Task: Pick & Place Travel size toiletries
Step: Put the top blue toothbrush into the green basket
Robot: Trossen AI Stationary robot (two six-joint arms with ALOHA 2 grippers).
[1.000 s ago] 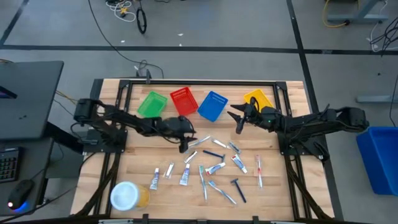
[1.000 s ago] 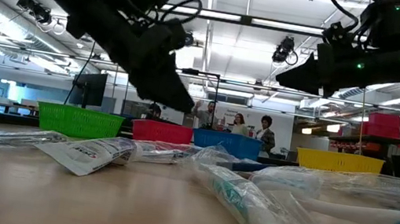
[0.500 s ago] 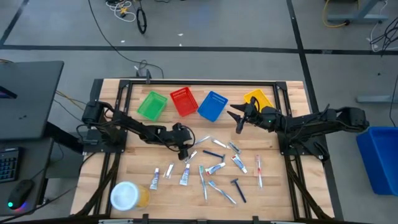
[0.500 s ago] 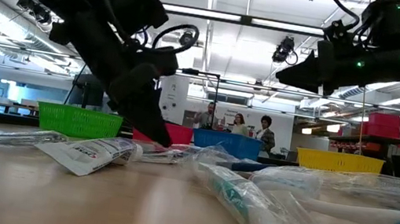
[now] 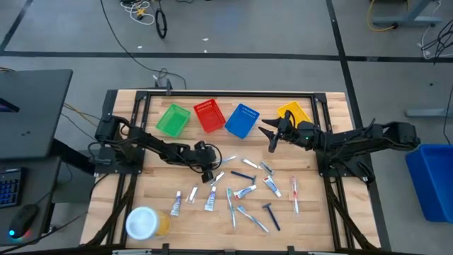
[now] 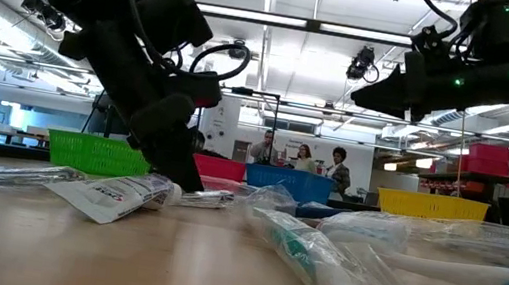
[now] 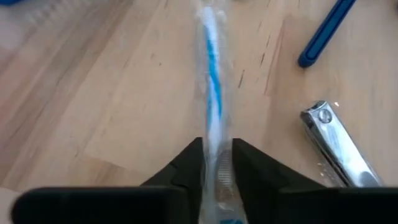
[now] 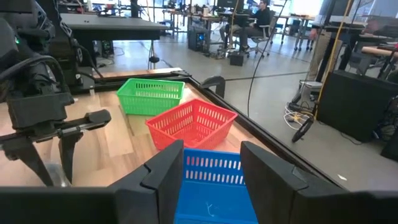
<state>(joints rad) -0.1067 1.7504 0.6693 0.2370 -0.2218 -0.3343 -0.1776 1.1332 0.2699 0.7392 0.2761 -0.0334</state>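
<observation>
The high camera hangs far above, looking straight down on the whole bench (image 5: 163,212). The low one sits at bench height, facing level toward the baskets at 12 o'clock and the room beyond. The left wrist camera peers close down at the wood. The right wrist camera faces across; it shares the green basket (image 8: 151,94) with the low view.

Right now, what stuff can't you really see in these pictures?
- Print on the tubes: too small in the high view.
- Toothbrush head: left wrist view, hidden between the left gripper fingers.
- Nail clipper: lower end covered by the left gripper's body in the left wrist picture.
- Right gripper: nothing shows between its fingers above the blue basket.
</observation>
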